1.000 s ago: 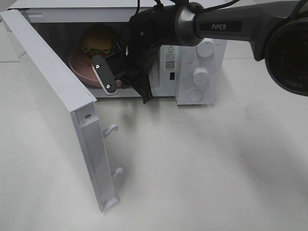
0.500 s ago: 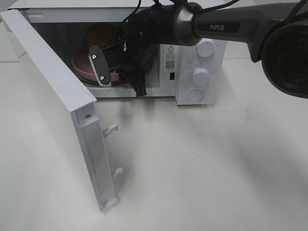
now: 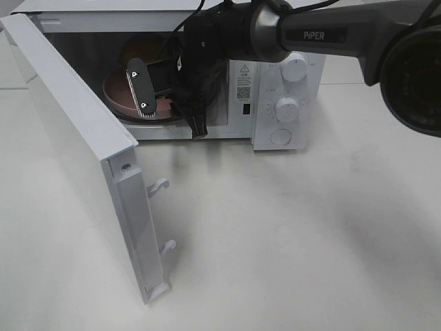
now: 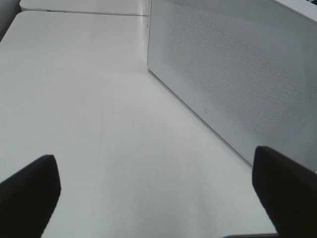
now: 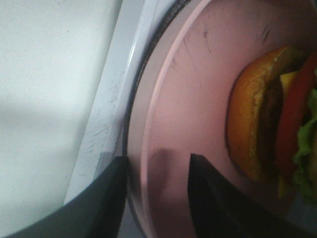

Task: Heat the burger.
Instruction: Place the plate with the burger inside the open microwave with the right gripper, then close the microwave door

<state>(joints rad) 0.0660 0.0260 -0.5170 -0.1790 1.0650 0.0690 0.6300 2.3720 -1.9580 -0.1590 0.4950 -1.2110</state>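
Note:
The burger (image 3: 141, 47) sits on a pink plate (image 3: 114, 93) inside the open white microwave (image 3: 303, 41); only its golden bun top shows behind my right arm. In the right wrist view the burger (image 5: 267, 114), with its bun, tomato and lettuce, lies on the plate (image 5: 198, 74). My right gripper (image 3: 155, 110) reaches into the cavity. Its two fingers straddle the plate's near rim (image 5: 156, 198) and are part open. My left gripper (image 4: 153, 163) is open and empty over the bare table, beside the microwave door.
The microwave door (image 3: 76, 131) is swung wide open toward the front left, latch hooks pointing out. Its perforated panel (image 4: 233, 74) takes up the right side of the left wrist view. The control knobs (image 3: 287, 108) are on the right of the microwave. A white table (image 3: 296, 234) lies in front.
My right gripper moved the plate and burger deeper into the microwave, and the plate went from tilted to level. Over the last half second it only shifted slightly.

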